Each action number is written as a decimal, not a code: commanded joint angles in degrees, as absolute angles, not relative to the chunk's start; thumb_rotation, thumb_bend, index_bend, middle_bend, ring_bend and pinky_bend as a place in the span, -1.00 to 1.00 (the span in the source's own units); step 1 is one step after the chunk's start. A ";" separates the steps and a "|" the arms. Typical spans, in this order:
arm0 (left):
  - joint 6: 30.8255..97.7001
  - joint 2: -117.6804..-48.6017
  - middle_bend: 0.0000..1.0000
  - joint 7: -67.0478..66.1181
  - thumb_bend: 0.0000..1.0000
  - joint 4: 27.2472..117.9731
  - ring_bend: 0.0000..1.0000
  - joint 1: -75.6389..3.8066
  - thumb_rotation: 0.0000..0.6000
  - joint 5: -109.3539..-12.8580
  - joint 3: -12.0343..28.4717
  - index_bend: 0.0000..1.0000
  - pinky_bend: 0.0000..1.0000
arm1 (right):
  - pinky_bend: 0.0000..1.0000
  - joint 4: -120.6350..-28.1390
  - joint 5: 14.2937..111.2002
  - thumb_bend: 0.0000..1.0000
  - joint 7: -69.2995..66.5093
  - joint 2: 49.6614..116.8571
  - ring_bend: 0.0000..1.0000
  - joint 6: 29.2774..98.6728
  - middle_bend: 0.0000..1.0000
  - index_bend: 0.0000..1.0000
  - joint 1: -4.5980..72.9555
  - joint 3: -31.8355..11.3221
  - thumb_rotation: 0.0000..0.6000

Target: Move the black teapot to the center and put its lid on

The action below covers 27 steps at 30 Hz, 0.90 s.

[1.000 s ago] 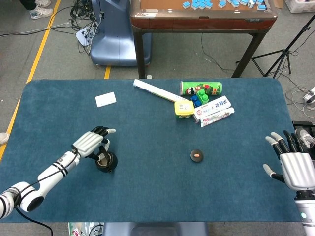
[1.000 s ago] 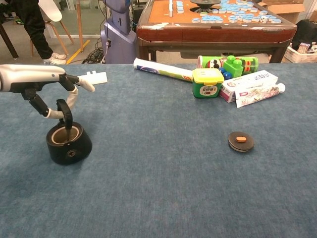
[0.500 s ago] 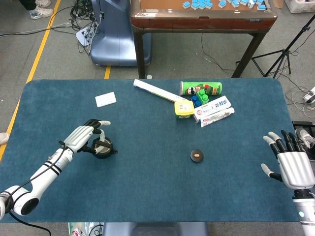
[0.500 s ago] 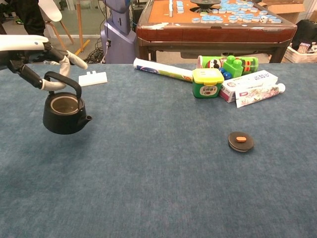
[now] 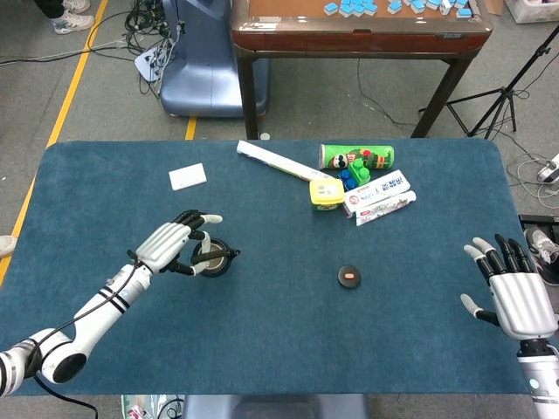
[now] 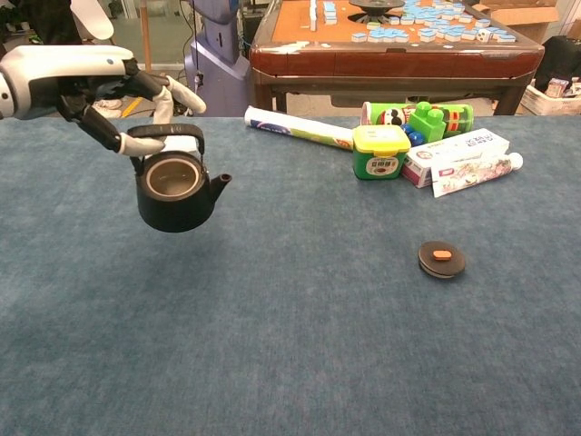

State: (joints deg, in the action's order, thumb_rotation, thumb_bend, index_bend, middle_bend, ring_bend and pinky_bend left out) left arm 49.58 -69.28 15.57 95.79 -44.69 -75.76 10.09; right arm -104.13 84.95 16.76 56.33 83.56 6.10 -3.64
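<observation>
Right hand (image 5: 515,297) nearest, at the table's (image 5: 262,349) right edge, seen in the head view only. Fingers spread and upright, palm empty, nothing held.

Left hand (image 6: 136,104) reaches in from the near left corner on a white forearm. Fingers curled under the teapot's bail handle, thumb out toward the right; that is its only grip. Teapot (image 6: 174,193) black, round, mouth uncovered with a tan inside showing, spout pointing right toward the lid. In the chest view it hangs clear of the blue cloth, bottom off the surface, left of the table's middle.

Lid (image 6: 441,259) lies flat on the cloth, right of centre, well apart from the teapot. Black disc, small orange knob on top. No hand near it.

Farther back, a cluster right of centre: yellow-lidded green tub (image 6: 380,151), a toothpaste box and a toothpaste tube just beside it, green and blue toy blocks (image 6: 442,116) and a green can (image 5: 356,156) lying on its side behind them. A long white tube (image 6: 295,127) lies at a slant to the left of the tub. White card (image 5: 187,176) alone toward the far left.

Beyond the table: a brown mahjong table (image 5: 358,26) with blue tiles on top, a blue-grey machine base (image 5: 196,61) with cables on the floor.
</observation>
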 commanded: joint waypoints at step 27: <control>44.42 -84.31 -0.69 1.17 -0.28 88.16 -0.83 -53.59 1.00 -67.66 12.11 0.40 -0.99 | -0.87 -102.80 85.14 -0.50 14.35 56.13 -0.97 85.28 -0.65 -0.60 3.99 -2.92 1.00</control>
